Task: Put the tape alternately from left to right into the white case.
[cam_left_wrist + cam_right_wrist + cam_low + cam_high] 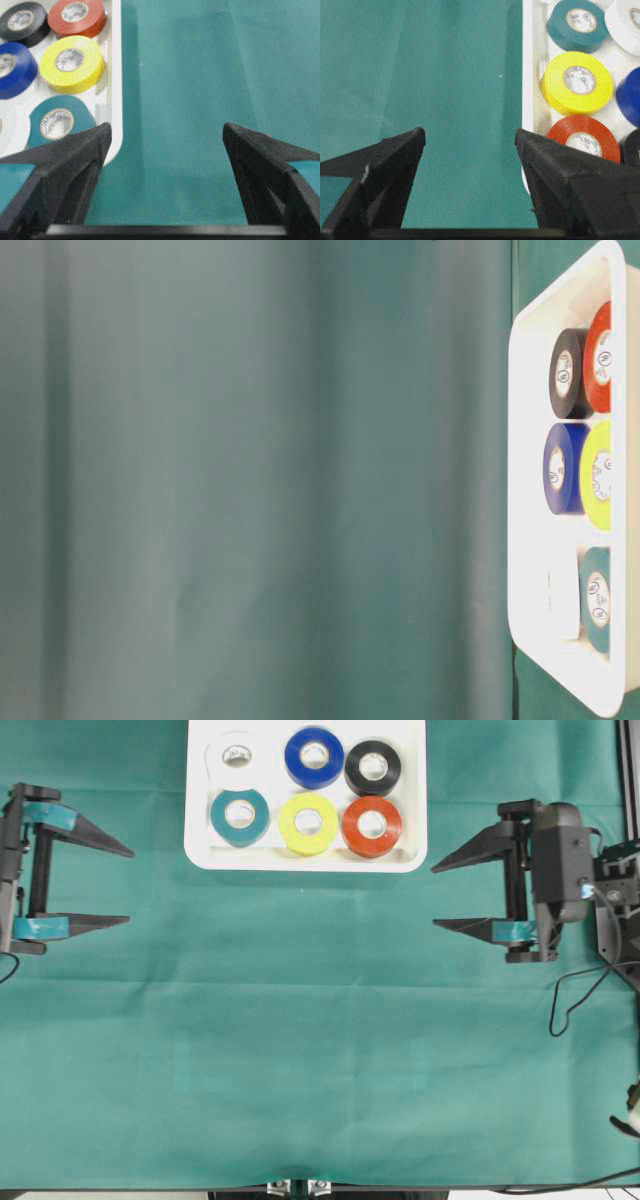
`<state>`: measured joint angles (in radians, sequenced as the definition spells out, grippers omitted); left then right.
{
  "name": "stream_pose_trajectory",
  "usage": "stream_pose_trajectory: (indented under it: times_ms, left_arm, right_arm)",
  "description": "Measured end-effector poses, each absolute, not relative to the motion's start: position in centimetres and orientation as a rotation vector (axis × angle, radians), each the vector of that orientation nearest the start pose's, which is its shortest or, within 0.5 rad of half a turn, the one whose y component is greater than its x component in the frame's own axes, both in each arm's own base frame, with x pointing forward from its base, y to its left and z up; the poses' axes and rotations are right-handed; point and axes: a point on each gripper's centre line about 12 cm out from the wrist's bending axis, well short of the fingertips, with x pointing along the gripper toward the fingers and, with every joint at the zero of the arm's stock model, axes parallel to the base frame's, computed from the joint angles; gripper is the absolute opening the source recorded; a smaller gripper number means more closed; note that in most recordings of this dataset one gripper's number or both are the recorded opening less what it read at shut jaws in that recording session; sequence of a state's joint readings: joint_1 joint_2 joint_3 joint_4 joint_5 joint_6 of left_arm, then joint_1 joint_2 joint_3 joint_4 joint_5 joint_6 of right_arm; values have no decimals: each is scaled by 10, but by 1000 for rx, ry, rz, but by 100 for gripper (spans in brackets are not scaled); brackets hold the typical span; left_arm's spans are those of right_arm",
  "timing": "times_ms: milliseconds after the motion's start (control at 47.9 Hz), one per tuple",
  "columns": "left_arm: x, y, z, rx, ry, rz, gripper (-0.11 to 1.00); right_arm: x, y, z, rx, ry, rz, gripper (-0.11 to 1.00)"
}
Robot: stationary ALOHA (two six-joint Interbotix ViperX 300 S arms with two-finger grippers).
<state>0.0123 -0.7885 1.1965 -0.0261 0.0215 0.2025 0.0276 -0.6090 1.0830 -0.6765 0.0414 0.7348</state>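
Overhead view: six tape rolls (308, 792) in one white case (200, 857), both tools spread empty

A robot lab bench: green cloth (320, 1040) over the table, loose cables (580, 990).

bright even light, blurred table-level view

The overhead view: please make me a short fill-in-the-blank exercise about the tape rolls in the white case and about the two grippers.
1. The white case holds ____ rolls of tape.
2. In the overhead view, the yellow roll lies between the teal roll and the ____ roll.
3. The black roll lies directly beside the ____ roll in its row.
4. The left gripper and the right gripper both hold ____.

Missing words: six; red; blue; nothing
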Motion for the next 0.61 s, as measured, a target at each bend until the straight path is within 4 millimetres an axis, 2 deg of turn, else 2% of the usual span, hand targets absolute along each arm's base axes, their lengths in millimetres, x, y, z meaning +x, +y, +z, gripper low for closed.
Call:
stream_pose_trajectory:
  times_ms: [292, 606]
  left_arm:
    - [200, 2, 210, 150, 408, -22, 77]
    - [189, 2, 209, 115, 374, -12, 77]
  right_arm:
    - [223, 4, 220, 58, 430, -8, 80]
    - [192, -3, 214, 137, 366, -49, 80]
